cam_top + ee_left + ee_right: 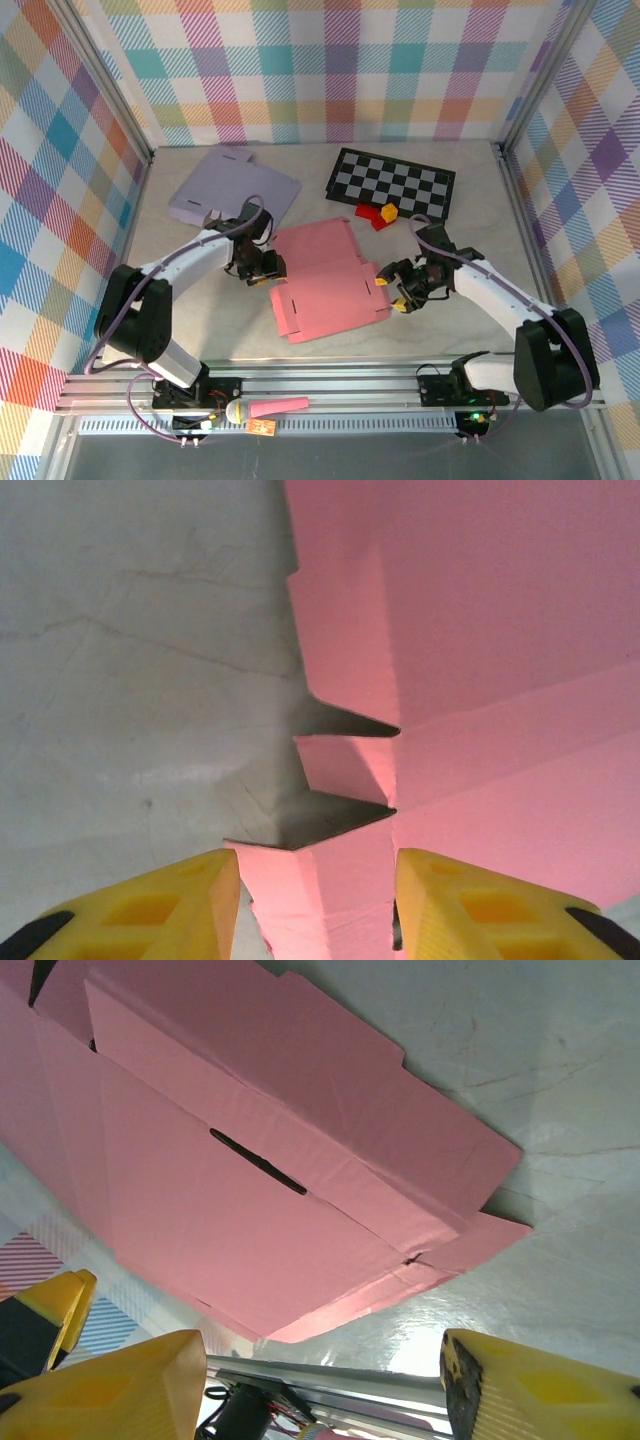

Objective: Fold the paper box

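Observation:
The pink paper box lies flat and unfolded in the middle of the table. At its left edge my left gripper is opening at a raised side flap. In the left wrist view that pink flap stands between the yellow fingers and spans the gap between them, with the gripper part open. My right gripper is at the box's right edge. In the right wrist view the gripper is open. The aluminium rail shows between its fingers, and the box's edge lies just ahead of them.
A flat lavender box blank lies at the back left. A black-and-white checkered board lies at the back right, with small red and yellow pieces beside it. The aluminium rail runs along the near edge.

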Tool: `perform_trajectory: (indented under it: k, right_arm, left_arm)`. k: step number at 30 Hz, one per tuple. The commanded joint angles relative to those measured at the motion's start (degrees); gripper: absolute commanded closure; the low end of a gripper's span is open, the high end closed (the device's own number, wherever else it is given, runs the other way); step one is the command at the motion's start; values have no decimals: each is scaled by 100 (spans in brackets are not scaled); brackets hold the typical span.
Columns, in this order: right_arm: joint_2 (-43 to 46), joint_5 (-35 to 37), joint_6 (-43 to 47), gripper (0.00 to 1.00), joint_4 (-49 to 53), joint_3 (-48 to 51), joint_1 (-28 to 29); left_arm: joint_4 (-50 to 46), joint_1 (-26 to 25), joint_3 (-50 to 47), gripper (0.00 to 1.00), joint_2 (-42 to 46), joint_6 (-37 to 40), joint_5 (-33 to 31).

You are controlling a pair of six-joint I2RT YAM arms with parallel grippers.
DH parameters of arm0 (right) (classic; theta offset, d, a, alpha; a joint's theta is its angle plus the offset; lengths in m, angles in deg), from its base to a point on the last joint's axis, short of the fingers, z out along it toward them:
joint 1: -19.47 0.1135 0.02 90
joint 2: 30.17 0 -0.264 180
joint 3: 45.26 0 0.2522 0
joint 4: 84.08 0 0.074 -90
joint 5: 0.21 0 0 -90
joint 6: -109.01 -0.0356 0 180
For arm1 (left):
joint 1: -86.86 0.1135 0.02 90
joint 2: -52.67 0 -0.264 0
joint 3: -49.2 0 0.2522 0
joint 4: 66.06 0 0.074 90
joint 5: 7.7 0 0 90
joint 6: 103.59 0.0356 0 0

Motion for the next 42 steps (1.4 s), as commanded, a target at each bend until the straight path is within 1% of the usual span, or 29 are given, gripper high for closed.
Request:
perform_trajectory:
  k: [1, 6, 10, 13, 18, 22, 27, 30, 37, 42]
  right_arm:
    - [-226, -278, 267, 36, -46, -272, 20]
    - [-521, -442, 527, 36, 5, -413, 20]
    - [-685, -532, 676, 36, 94, -556, 19]
    - [-731, -562, 739, 35, 155, -587, 25]
    - [-748, -653, 699, 35, 11, -431, 50]
    - [-740, -664, 567, 35, -125, -291, 110]
    - [-864, -775, 138, 36, -852, 168, 134]
    - [-1119, -750, 75, 37, -1096, 183, 133]
    - [-1705, -307, 704, 40, -396, -454, 44]
    - [-1888, -243, 818, 42, -328, -480, -127]
  left_arm:
    - [-383, 69, 355, 54, -233, 1390, 281]
    - [-436, 70, 481, 53, -550, 1979, 674]
    - [-593, 77, 517, 52, -693, 2383, 687]
    - [-742, 79, 573, 51, -833, 2611, 887]
    - [-778, 79, 547, 49, -940, 2702, 770]
    - [-768, 79, 567, 48, -1022, 2698, 1002]
    - [-715, 52, 558, 48, -1117, 2610, 1102]
    - [-700, 35, 541, 48, -1112, 2602, 1072]
    - [-700, -22, 470, 48, -1179, 2606, 1095]
    - [-754, -78, 468, 49, -1172, 2622, 1071]
